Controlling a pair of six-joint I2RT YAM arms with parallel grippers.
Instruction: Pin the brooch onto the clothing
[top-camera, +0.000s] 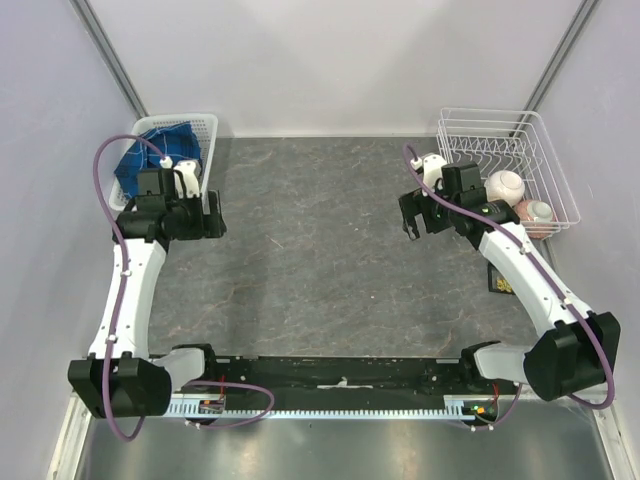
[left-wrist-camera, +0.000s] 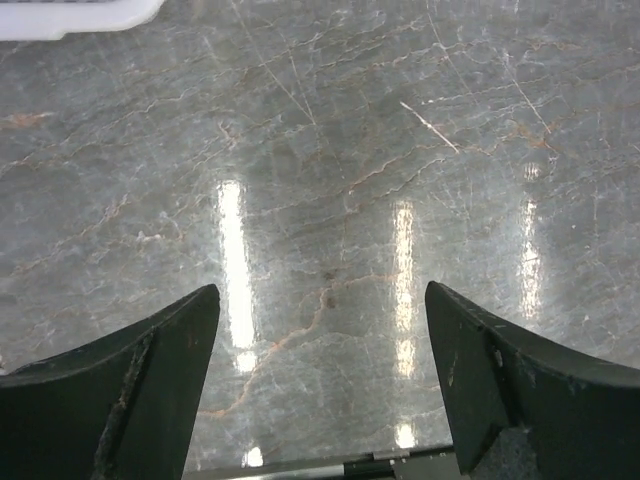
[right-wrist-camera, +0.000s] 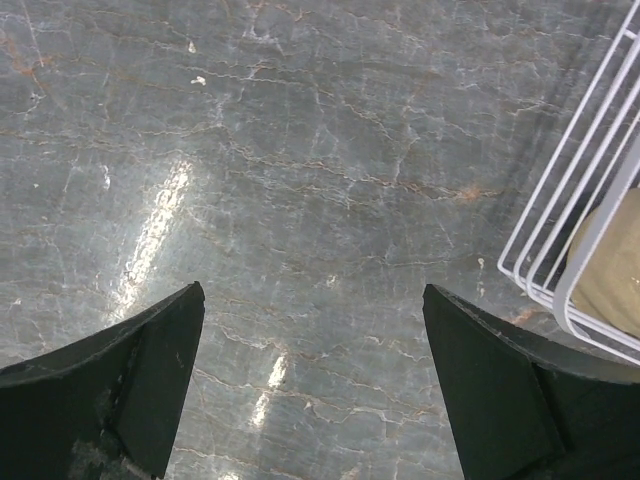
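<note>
On table (top-camera: 320, 260), basketed clothing (top-camera: 140, 160) near left end effector (top-camera: 212, 214).

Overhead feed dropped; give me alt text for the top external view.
The left gripper and right gripper hang open over the grey table. The blue plaid clothing sits in a white basket far left; a wire rack with bowls stands far right.

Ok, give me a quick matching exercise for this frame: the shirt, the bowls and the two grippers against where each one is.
Things:
1. shirt
2. bowls
3. left gripper
4. right gripper

Places:
A. inside the wire rack, far right
B. open over the table, near the plastic basket
C. bundled in the plastic basket, far left
D. open over the table, beside the wire rack

Pairs: 1-C, 2-A, 3-B, 4-D
</note>
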